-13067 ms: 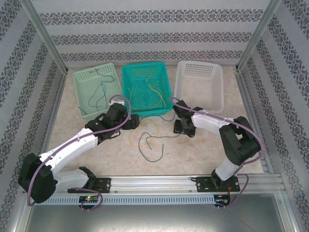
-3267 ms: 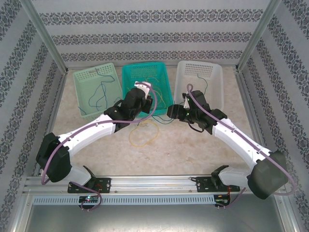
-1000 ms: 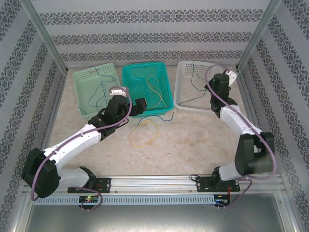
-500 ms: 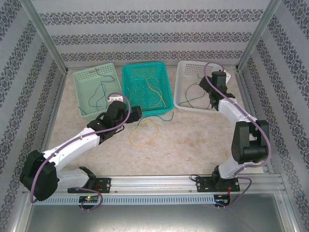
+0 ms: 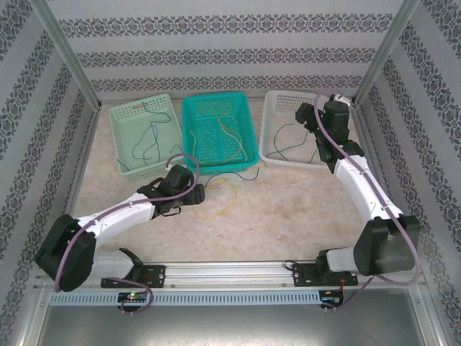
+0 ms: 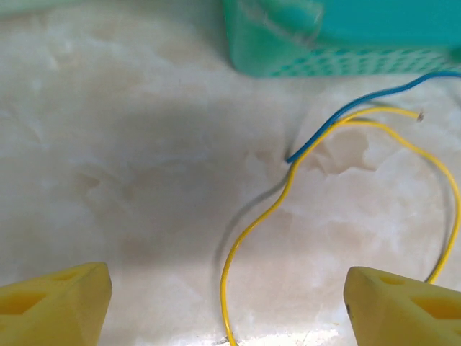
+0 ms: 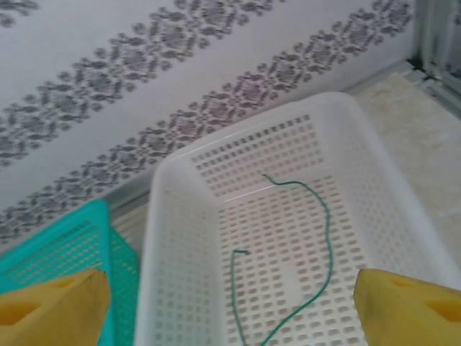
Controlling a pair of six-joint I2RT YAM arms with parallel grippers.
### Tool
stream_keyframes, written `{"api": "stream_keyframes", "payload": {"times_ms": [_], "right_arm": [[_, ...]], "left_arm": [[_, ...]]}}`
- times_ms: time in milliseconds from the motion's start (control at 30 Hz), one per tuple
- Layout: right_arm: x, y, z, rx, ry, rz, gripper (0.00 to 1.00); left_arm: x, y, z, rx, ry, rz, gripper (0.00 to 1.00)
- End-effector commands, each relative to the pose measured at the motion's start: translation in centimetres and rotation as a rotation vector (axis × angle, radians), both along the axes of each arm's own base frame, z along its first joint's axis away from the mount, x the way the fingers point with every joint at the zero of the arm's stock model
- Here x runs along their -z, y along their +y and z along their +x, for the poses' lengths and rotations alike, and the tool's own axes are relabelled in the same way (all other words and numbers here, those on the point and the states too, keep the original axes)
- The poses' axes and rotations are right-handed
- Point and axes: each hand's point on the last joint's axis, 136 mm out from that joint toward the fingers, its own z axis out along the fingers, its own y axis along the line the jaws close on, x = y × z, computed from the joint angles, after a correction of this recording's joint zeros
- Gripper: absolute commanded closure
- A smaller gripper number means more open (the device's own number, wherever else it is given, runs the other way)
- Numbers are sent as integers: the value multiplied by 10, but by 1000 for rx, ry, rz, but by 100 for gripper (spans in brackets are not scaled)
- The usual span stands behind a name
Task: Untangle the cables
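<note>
green cable (image 7: pixel 325 238) lies alone in white basket (image 7: pixel 180 166), so sorted. yellow cable (image 6: pixel 266 216) & blue cable (image 6: pixel 360 108) overlap on table (image 6: pixel 108 144) by teal basket (image 6: pixel 288 50): left to do. left gripper (image 6: pixel 227 306) fingers spread over yellow; right gripper (image 7: pixel 230 299) spread, empty.

The pale green basket (image 5: pixel 130 126), the teal basket (image 5: pixel 198 137) and the white basket (image 5: pixel 281 104) are standing in a row along the back, leaving only slim gaps between their walls; the marble table (image 5: pixel 288 209) in front is lying open across the middle and right. The left gripper (image 5: pixel 199 194), jaws spread wide, is hovering low there, with the teal wall blocking straight ahead and the yellow cable (image 6: pixel 248 231) and blue cable (image 6: pixel 360 101) trailing across its path. The right gripper (image 5: pixel 302 117), likewise spread, is hanging over the white basket, whose floor is lying open from above save a thin green cable (image 7: pixel 329 245); the patterned wall (image 7: pixel 144 86) is closing in seemingly just behind its far rim.
</note>
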Motion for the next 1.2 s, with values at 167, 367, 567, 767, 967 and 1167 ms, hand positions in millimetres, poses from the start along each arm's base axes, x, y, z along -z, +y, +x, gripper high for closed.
{"api": "stream_keyframes", "payload": {"times_ms": [167,367,567,767,967,1167], "right_arm": [[-7,13,-23,-43,-24,-2,12],[-17,8,-34,-24,-55,-7,11],[-21,1,-41,-1,-69,-19,11],[-16,3,-41,-6,-60,4,11],[-16,11,-42,-39,-57,18,11],[-10,24,-49,-92,-36,4,12]], "left_arm": [[52,0,-12,62,229,106,50],[72,-8,-9,58,298,122,66],[79,-9,-17,76,317,129,95],[56,-15,-21,101,236,96,100],[22,-26,-28,194,179,91,100],[-7,-45,-44,321,134,63,100]]}}
